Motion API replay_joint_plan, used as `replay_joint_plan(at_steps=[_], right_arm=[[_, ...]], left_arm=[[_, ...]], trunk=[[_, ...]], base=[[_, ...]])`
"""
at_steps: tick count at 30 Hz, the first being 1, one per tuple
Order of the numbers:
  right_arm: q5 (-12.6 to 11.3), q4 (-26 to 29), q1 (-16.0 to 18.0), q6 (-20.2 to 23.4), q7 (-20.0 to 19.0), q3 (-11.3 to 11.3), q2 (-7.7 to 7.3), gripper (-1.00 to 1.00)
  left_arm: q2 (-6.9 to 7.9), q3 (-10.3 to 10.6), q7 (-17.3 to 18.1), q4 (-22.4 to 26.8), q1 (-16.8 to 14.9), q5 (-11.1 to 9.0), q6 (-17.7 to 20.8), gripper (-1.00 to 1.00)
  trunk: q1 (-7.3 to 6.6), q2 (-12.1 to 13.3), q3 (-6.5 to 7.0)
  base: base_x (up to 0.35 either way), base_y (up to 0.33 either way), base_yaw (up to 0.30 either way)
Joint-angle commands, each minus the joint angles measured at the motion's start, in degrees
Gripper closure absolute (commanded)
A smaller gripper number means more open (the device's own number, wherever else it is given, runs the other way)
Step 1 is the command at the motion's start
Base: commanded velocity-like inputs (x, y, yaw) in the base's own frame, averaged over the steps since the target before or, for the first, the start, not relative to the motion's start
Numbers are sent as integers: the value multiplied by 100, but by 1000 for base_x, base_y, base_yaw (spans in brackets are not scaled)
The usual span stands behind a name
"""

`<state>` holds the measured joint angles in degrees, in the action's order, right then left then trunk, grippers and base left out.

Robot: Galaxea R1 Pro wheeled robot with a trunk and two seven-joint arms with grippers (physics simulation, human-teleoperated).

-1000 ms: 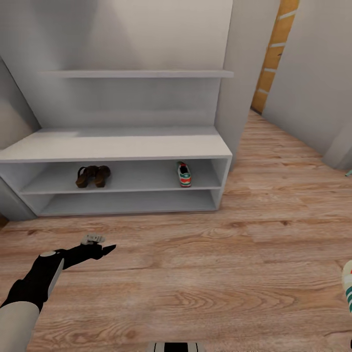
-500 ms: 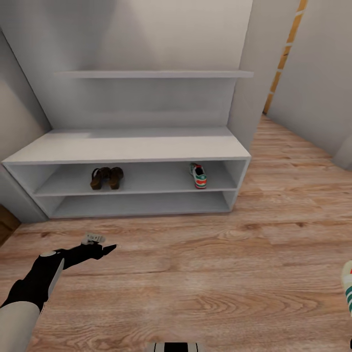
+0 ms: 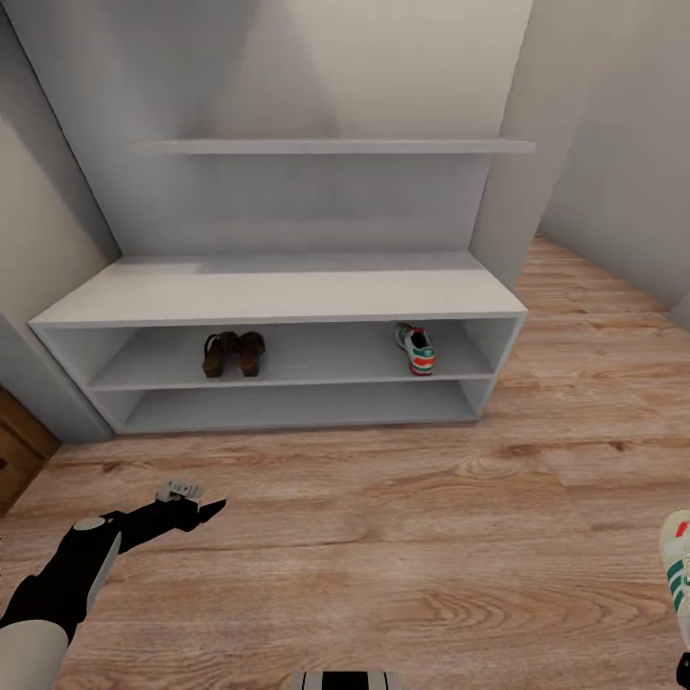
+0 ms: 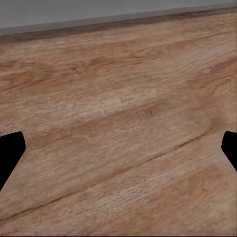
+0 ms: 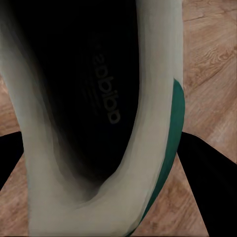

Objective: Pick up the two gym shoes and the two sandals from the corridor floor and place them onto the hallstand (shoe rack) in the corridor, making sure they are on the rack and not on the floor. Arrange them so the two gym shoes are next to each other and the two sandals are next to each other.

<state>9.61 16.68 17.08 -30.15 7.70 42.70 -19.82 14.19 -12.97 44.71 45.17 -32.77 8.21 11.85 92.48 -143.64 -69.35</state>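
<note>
The light-grey hallstand (image 3: 278,292) stands against the wall ahead. On its upper low shelf the two sandals (image 3: 235,353) lie side by side at the left, and one gym shoe (image 3: 416,349) sits at the right. The second gym shoe (image 3: 678,570) hangs at the picture's right edge above the corridor floor (image 3: 383,537). In the right wrist view this gym shoe (image 5: 148,98) is clamped between the black fingers (image 5: 202,168) of my right gripper (image 5: 103,163). My left gripper (image 3: 192,503) hovers low over the floor, open and empty (image 4: 118,153).
A grey wall panel (image 3: 522,125) flanks the hallstand on the right, with more plank floor beyond it. A brown wooden piece (image 3: 14,450) shows at the left edge. The lower shelf (image 3: 287,407) holds nothing.
The camera has moved, so the hallstand now sits further right in the picture and the orange door is out of view. Both arms have shifted slightly.
</note>
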Motion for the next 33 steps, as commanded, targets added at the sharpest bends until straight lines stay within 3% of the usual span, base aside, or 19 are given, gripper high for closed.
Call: replay_joint_plan(at_steps=[1,9,17,18,24,25,26,31,33], right_arm=[[70,-6,6,-20,31,23,13,100],[488,-15,6,-26,45,-131,103,100],[522,-10,6,-26,44,-139,192,100],[528,-8,6,-26,40,-139,253,100],[544,-12,6,-21,33,-159,409,100],[597,-12,6,-19,31,-195,513,100],[903,12,6,-13,32,-475,845,100],[1383,171,67,129,51,-928,1398,100],[1577,407,159,519,54,-1117,1737,100]], left_arm=[[-2,-24,39,7,18,25,42,-100],[-12,-19,-3,-35,227,36,-180,-100],[-21,-24,-6,-440,335,18,-559,-100],[-21,-28,-6,-593,344,20,-798,-100],[-13,-92,3,-1004,357,13,-1111,-100],[-2,-125,23,-1110,358,4,-1195,-100],[16,-148,41,-1219,359,9,-1301,-100],[18,-156,46,-1257,408,6,-1344,-100],[17,-157,46,-1258,470,-5,-1382,-100]], trunk=[[-1,-2,-4],[-1,-2,-4],[-1,-2,-4],[-1,-2,-4],[-1,-2,-4],[-1,-2,-4],[-1,-2,-4],[-1,-2,-4],[-1,-2,-4]], base=[[19,87,0],[5,25,0],[0,1,0],[0,0,0],[0,0,0],[0,0,0],[0,0,0],[0,0,0],[0,0,0]])
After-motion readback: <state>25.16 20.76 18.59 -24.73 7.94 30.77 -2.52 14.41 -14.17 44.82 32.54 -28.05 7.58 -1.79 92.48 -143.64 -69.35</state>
